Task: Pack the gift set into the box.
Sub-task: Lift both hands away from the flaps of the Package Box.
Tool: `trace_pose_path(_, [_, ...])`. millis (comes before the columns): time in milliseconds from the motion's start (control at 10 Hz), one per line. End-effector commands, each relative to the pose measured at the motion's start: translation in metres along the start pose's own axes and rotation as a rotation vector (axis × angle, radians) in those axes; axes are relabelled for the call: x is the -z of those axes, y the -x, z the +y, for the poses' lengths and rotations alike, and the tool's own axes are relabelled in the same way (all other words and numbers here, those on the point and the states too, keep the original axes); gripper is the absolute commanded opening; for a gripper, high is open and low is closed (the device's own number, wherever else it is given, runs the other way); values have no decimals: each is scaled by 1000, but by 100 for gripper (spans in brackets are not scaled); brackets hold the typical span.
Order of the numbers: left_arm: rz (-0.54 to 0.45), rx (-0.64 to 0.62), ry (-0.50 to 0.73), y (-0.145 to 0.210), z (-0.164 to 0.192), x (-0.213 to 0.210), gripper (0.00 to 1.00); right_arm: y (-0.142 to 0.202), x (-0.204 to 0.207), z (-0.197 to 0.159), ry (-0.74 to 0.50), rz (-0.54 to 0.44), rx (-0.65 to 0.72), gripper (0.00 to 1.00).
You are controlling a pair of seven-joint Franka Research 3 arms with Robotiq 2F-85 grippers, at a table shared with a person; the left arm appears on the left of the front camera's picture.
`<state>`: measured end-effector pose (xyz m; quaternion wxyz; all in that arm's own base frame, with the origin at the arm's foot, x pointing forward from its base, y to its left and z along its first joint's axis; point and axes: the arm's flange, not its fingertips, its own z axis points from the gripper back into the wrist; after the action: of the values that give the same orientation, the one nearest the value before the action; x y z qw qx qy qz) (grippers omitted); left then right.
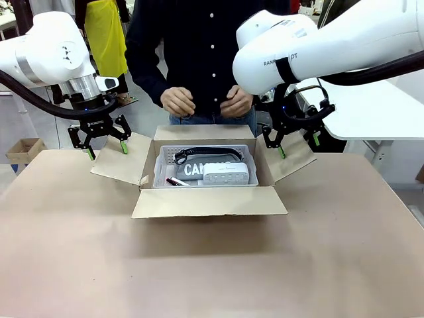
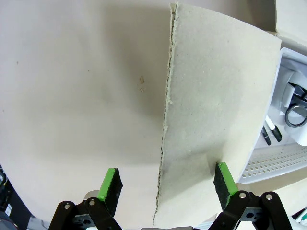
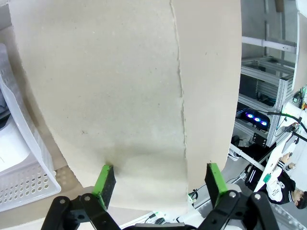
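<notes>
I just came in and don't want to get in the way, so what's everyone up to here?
It looks like a gift set is being boxed up. The tray, holding a pouch, strap, white box and pens, is already inside the open carton. The left gripper and right gripper are open at its two side flaps, perhaps about to fold them. The person's hands are raised behind the carton, and all four flaps are still unfolded.

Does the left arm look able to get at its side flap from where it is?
Probably yes: the left gripper is open, its fingers appear to straddle the flap's outer edge, and nothing visible stands between them.
</notes>
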<state>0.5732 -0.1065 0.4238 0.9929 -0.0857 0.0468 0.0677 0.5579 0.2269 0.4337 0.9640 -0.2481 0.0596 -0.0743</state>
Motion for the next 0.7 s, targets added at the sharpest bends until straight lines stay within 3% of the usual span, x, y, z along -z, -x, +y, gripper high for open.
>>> trace_pose_path(0, [0,0,0,0,0,0,100,0,0,0,0,0,0,100])
trace_pose_path(100, [-41,-16,42,27,13,-36,100,20,-27,-55,-131,-27,-19,100])
trace_pose_path(300, [-18,-37,217,74,47,-90,100,56,-52,-129,-329,-17,-100,100])
trace_pose_path(400, [-15,-45,280,92,67,-107,100,67,-53,-161,-452,8,-165,100])
trace_pose_path(600, [15,87,452,115,119,-119,100,74,-28,-229,-771,70,-201,100])
